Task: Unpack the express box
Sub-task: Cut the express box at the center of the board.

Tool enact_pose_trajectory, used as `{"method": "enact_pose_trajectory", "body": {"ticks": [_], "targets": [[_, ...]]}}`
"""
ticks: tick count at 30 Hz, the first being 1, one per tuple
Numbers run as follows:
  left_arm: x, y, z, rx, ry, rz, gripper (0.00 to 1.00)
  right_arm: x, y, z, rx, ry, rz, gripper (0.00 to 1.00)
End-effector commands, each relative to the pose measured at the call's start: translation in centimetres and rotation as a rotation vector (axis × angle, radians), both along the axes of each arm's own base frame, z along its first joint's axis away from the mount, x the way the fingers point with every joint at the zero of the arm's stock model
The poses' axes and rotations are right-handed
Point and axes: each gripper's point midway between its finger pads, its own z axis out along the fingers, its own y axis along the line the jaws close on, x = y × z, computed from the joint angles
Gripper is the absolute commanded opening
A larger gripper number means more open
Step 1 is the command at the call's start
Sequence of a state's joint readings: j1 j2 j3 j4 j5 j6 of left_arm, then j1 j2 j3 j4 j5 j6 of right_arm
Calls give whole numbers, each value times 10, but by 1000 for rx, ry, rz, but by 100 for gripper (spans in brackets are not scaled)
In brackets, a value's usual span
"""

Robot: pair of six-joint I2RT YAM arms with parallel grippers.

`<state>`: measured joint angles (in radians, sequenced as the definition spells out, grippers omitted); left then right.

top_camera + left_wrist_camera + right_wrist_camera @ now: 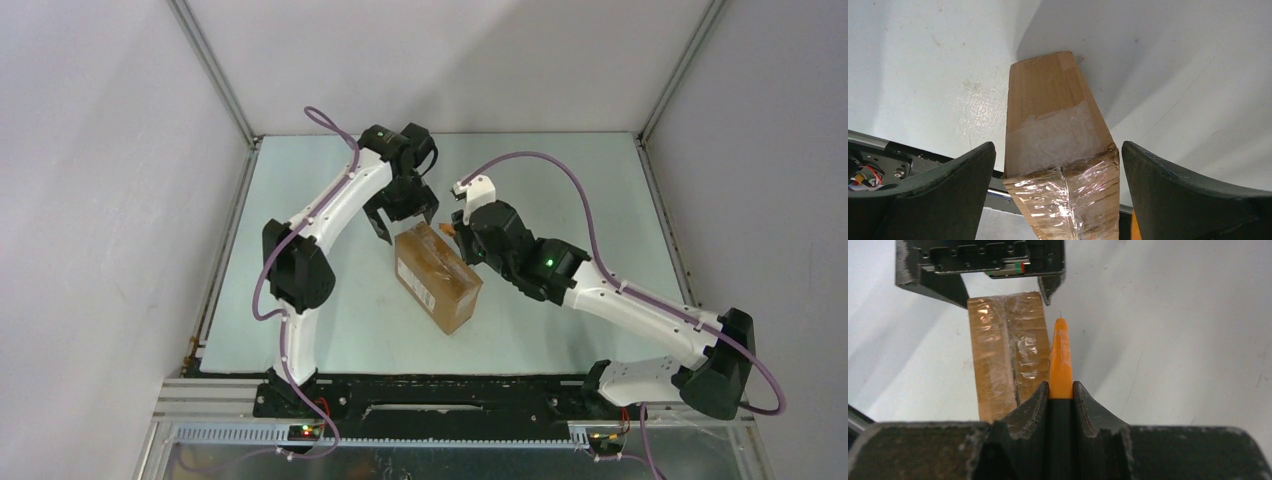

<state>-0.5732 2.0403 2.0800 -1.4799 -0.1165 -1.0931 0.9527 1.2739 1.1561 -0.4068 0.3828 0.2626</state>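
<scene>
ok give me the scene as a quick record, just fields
box: express box, brown cardboard, lying diagonally on the table, closed
tape: clear tape seam, no cut visible
left claw: left claw open, straddling the box's far end, a gap on each side
right claw: right claw shut on the utility knife, orange end pointing left
knife tip: beside the taped face, near the left claw; contact cannot be told
</scene>
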Motion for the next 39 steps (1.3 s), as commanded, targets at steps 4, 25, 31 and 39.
{"method": "enact_pose_trajectory", "body": {"ticks": [4,25,31,39], "targets": [[-10,-6,-2,-23,17,47,100,-8,27,13,69,-20,117,0],[-33,0,-18,-68,30,45,82,-27,29,38,74,-66,148,0],[-36,-2,-17,-87,31,29,81,-39,25,68,103,-141,139,0],[-37,-3,-16,-100,28,22,80,-53,43,73,57,-180,192,0]]}}
